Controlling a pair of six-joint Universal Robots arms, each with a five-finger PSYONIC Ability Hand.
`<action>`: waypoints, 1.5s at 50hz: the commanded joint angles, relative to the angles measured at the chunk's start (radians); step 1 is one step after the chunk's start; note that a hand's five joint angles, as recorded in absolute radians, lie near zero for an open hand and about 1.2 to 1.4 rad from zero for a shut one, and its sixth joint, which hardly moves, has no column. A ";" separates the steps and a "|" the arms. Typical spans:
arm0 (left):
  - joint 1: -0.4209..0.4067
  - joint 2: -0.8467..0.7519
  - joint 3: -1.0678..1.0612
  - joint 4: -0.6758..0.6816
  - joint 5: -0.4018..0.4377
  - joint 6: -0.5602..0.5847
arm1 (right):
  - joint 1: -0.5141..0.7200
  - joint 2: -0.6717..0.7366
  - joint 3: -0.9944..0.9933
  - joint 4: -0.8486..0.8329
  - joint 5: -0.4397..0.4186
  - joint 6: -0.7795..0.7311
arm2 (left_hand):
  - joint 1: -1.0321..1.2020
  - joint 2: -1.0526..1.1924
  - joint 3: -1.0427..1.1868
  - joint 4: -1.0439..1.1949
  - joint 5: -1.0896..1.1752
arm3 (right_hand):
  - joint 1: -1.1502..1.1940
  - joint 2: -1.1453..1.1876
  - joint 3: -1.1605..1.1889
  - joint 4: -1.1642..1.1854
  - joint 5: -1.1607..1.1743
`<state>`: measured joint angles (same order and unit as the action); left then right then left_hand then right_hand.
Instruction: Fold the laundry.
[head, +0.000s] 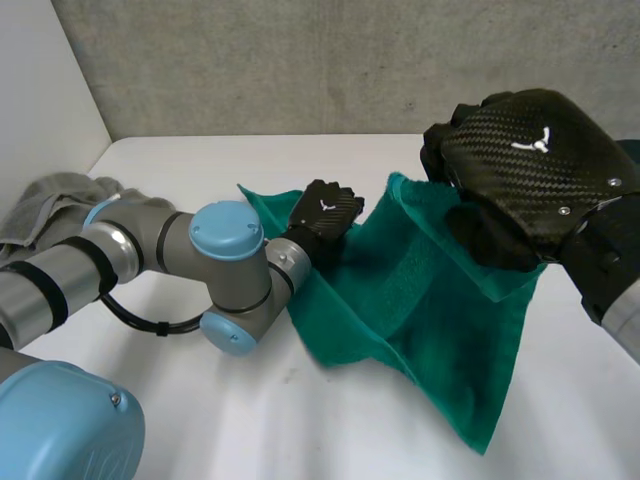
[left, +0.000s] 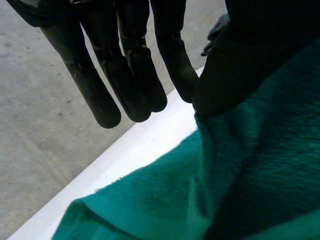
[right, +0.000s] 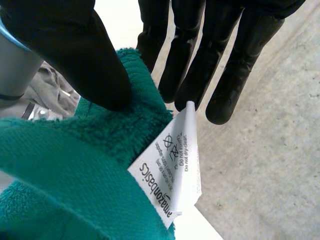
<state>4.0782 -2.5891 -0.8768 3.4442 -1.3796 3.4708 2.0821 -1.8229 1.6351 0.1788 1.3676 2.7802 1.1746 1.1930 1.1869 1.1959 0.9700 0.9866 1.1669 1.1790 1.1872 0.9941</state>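
One green towel (head: 420, 340) is spread mid-table (head: 300, 430). Its 2 o'clock corner, where the care label (right: 172, 170) is sewn, is held raised, pinched between the thumb and straight fingers of the right hand (head: 520, 170). The left hand (head: 325, 215) pinches, fingers straight, the 11 o'clock corner. The terry is judged soft, light and limp, so corners and hems should be taken. A grey garment (head: 50, 200) is heaped at 9 o'clock.

One green towel (head: 420, 330), one grey cloth (head: 50, 200), one white label (right: 172, 170)

Head view overhead, wrist views close, sharing towel (head: 430, 330)
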 joint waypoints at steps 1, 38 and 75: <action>0.017 0.012 0.012 0.003 -0.079 0.007 | -0.049 0.146 -0.006 -0.009 0.005 -0.043 | 0.222 0.203 0.209 0.200 0.252 | 0.410 0.229 0.217 0.209 0.228; 0.060 0.261 -0.209 0.016 -0.164 -0.237 | -0.008 0.272 -0.271 -0.199 0.145 -0.088 | -0.720 -0.739 -0.733 -0.742 -0.690 | 0.410 0.229 0.217 0.209 0.228; 0.100 0.098 0.188 0.142 -0.248 -0.070 | -0.043 0.319 -0.342 -0.159 0.122 -0.093 | 0.222 0.203 0.209 0.200 0.252 | 0.410 0.229 0.217 0.209 0.228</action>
<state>4.0996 -2.5546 -0.8005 3.4486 -1.6367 3.3130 2.0867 -1.6625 1.3872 0.0572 1.4726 2.6874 1.1541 1.1955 1.1887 1.1977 0.9728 0.9902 1.1803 1.1848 1.1877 0.9942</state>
